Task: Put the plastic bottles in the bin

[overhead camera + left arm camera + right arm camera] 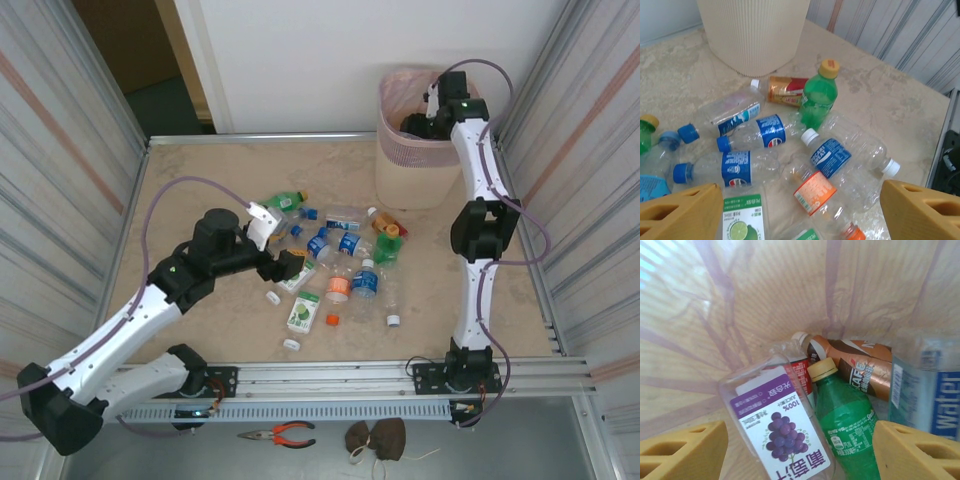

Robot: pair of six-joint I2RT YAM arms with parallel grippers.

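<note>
Clear bottle labelled "100% JUICE" (782, 437) seen in pink-lined mesh bin (740, 315), right gripper (800, 450) and left gripper (800, 210) spread wide, nothing held.

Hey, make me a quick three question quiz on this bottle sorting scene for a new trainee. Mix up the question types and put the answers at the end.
1. True or false: the bin already has bottles in it.
2. Multiple choice: in the left wrist view, the green bottle in mid-frame has a cap that is A) blue, B) yellow, C) white.
3. Short answer: which fruit is pictured on the purple-labelled bottle seen in the right wrist view?

Key: 1 true; 2 B; 3 grapes.
</note>
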